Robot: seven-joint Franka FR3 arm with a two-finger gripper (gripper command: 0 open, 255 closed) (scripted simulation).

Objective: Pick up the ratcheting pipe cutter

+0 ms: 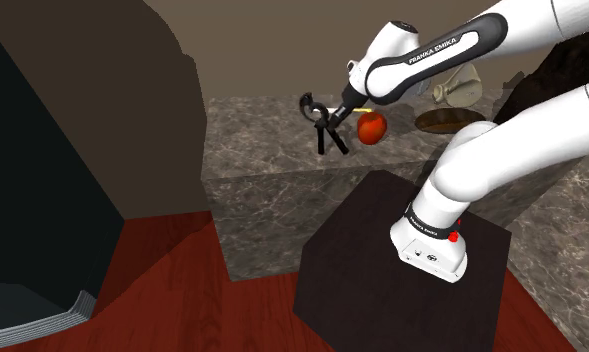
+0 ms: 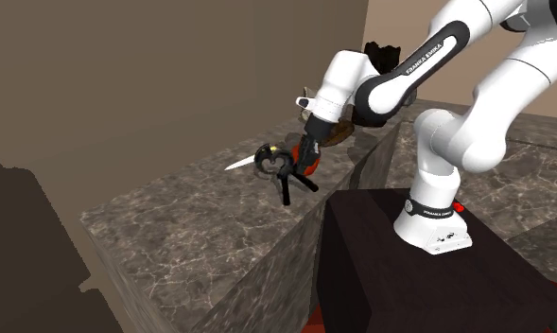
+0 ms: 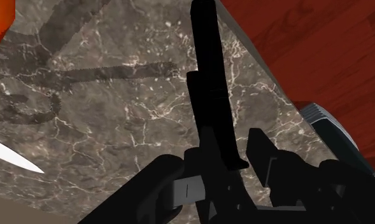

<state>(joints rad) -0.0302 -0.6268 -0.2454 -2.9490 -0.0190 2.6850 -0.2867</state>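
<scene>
Clamping on the cutter [image 2: 284, 173] is recorded for the jaws of the gripper [image 2: 305, 149]; its long axis is run out ahead of them, and it is held clear above the worktop [image 2: 191, 227], shadow [image 3: 84, 70] cast beneath.

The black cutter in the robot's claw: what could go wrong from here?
The pipe cutter hangs above the marble counter, clasped by the gripper; its long handles could twist or slip free. The red apple sits close beside it, so a swing might knock it. A white blade lies nearby, where a dropped cutter could land.
</scene>
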